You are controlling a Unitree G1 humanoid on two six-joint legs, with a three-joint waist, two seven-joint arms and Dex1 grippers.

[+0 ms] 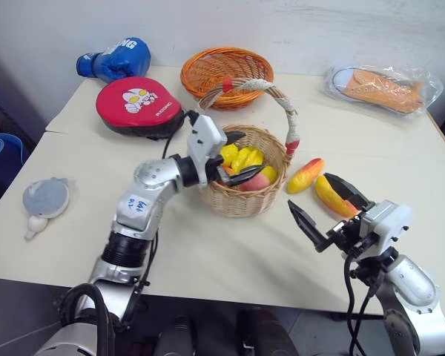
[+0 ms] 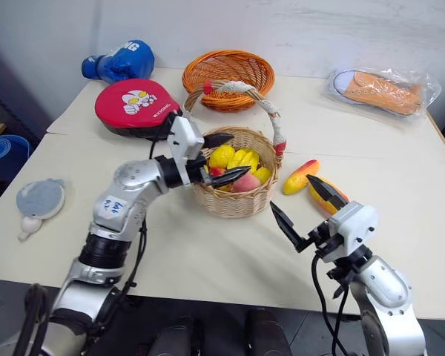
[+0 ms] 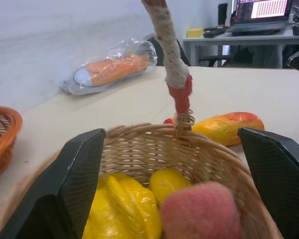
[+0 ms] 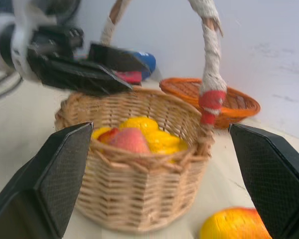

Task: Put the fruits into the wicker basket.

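The wicker basket (image 1: pixel 245 189) stands near the middle of the desk (image 1: pixel 208 252), holding a pink-red peach (image 1: pixel 256 182) and several yellow fruits (image 1: pixel 241 157), while two mangoes (image 1: pixel 305 176) lie on the desk just to its right. The left gripper (image 1: pixel 236 156) hovers over the basket's rim with its jaws spread wide and empty. The right gripper (image 1: pixel 322 204) hangs beside the nearer mango (image 1: pixel 334 199), its jaws likewise wide open and empty.

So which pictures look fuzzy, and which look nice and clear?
Right wrist view: the left gripper over the wicker basket is smeared and soft. Left wrist view: the peach up close looks fuzzy, while the bagged shoe is sharper. Head views: crisp, soft shadows under the basket.
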